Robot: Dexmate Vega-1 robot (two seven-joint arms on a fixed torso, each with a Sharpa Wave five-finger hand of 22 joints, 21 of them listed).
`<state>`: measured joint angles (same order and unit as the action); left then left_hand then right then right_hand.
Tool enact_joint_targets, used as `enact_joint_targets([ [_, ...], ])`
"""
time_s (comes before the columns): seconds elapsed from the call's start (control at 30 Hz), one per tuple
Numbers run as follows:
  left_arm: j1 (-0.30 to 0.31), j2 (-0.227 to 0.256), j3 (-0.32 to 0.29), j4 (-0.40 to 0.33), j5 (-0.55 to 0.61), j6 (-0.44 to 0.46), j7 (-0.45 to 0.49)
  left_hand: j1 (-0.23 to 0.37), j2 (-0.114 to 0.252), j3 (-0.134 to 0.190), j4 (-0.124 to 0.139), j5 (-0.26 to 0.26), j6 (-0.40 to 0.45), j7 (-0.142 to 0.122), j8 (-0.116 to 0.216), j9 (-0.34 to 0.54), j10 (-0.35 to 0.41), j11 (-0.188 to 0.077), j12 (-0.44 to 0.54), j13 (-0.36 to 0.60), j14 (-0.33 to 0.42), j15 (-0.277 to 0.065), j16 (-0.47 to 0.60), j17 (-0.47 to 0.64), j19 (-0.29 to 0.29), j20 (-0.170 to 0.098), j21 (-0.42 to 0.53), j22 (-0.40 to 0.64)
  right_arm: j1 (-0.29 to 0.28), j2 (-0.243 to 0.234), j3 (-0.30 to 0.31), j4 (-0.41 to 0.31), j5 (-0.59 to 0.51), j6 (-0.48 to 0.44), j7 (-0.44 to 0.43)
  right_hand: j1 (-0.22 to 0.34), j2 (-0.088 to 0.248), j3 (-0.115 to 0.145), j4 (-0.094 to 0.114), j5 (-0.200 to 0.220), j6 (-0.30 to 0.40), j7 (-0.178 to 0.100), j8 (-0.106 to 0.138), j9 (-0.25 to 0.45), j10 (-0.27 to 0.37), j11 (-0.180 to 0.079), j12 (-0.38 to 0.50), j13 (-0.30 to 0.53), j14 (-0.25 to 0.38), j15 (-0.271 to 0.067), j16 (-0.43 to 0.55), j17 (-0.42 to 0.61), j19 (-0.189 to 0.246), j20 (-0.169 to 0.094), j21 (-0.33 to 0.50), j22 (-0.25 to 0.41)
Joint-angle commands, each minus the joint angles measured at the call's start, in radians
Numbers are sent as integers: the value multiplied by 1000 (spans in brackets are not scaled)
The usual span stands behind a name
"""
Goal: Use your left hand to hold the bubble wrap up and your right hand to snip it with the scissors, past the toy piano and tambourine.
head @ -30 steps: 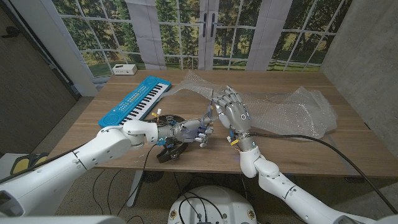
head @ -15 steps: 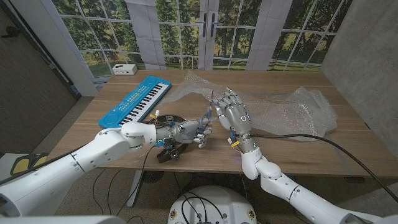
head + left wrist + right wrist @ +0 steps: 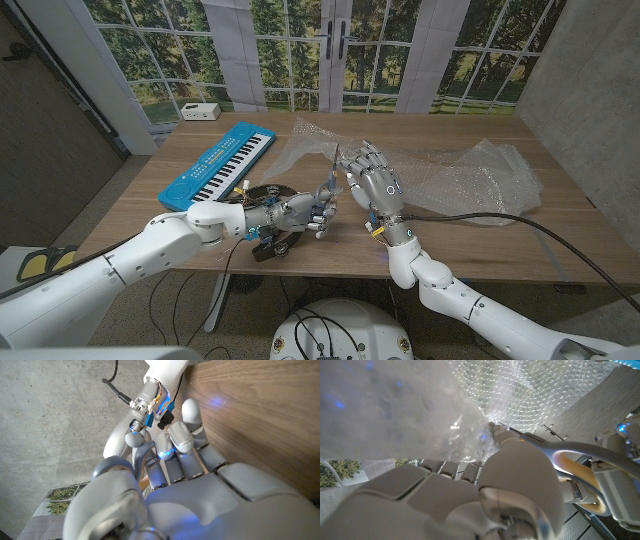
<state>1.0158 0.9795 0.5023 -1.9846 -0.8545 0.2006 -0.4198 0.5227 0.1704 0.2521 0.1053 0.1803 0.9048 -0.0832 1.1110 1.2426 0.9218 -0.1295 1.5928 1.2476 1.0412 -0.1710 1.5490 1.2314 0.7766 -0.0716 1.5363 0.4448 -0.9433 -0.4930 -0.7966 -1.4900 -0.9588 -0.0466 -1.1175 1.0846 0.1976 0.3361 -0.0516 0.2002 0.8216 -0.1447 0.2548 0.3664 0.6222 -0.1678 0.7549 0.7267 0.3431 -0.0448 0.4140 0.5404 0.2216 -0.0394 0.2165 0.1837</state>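
L hand (image 3: 300, 212) near bench (image 3: 560, 240) front edge, fingers curled round scissors (image 3: 329, 178), blades up, just beside R hand (image 3: 372, 182). R hand upright, fingers raised against bubble wrap (image 3: 470, 175); can't tell if gripping. Wrap sprawls across bench middle to R side, past hands. Piano (image 3: 217, 163) on L, behind L arm. Tambourine (image 3: 268, 196) under L wrist, partly hidden.

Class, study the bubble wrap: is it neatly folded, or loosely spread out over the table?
Loosely spread. The bubble wrap sprawls crumpled across the far side of the table, with no neat folds showing.
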Motion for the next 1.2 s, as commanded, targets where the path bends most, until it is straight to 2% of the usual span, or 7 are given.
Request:
enact_joint_targets([
  [0.03,48,19,-24,-12,-16,-30,14,-18,-6,339,41,-4,-15,16,476,6,-5,-29,-4,3,0,-30,-5,2,-1,-9,3,-3,6,-7,-18,-21,15,-11,1,9,-4,4,4,3,-9,0,-2,6,0,-9,11,30,10,-193,-3,7,-7,-61,4,3],
  [0.27,48,19,-20,-16,-8,-32,13,-82,-66,320,43,-8,12,4,477,6,17,-40,-3,3,18,-29,1,3,20,-20,0,-25,13,-2,-27,-18,25,-35,1,8,-4,5,7,3,-11,-3,-1,12,0,-8,12,25,12,-193,-5,11,-6,-57,4,3],
  [0.33,46,20,-19,-18,-6,-29,12,-134,-134,292,42,-8,32,-3,476,5,38,-45,-4,2,36,-30,9,4,37,-29,-2,-40,18,-3,-34,-15,32,-46,1,7,-5,5,7,3,-12,-1,0,14,-1,-10,12,26,12,-193,-6,13,-6,-56,5,3],
  [0.4,45,23,-17,-20,1,-27,14,-219,-250,235,44,-4,51,-15,474,5,51,-56,-5,2,51,-30,15,5,53,-34,-3,-49,20,-2,-33,-13,36,-46,1,7,-5,5,8,3,-12,-1,0,16,0,-9,13,25,13,-193,-6,14,-5,-54,5,3],
  [0.53,46,23,-18,-22,0,-25,20,-290,-332,189,45,6,32,-13,472,5,46,-54,-6,2,42,-30,15,5,45,-31,-7,-49,22,3,-30,-12,37,-48,1,6,-5,6,8,2,-11,1,1,19,0,-8,14,24,12,-193,-8,15,-5,-52,5,3],
  [0.67,44,23,-17,-22,3,-26,19,-317,-355,168,43,11,32,-13,473,5,44,-54,-6,2,40,-30,17,6,45,-30,-12,-54,27,6,-32,-7,39,-46,1,6,-5,6,9,2,-13,2,2,23,1,-8,15,23,13,-193,-10,18,-5,-52,6,3],
  [1.2,1,19,7,-4,28,-7,-23,-345,-370,132,31,20,30,-12,474,5,42,-55,-5,3,40,-31,21,7,46,-29,-11,-49,41,14,-43,-4,62,-67,1,3,-6,8,11,0,-17,-2,3,36,0,-10,19,19,13,-192,-17,27,-4,-47,6,3],
])
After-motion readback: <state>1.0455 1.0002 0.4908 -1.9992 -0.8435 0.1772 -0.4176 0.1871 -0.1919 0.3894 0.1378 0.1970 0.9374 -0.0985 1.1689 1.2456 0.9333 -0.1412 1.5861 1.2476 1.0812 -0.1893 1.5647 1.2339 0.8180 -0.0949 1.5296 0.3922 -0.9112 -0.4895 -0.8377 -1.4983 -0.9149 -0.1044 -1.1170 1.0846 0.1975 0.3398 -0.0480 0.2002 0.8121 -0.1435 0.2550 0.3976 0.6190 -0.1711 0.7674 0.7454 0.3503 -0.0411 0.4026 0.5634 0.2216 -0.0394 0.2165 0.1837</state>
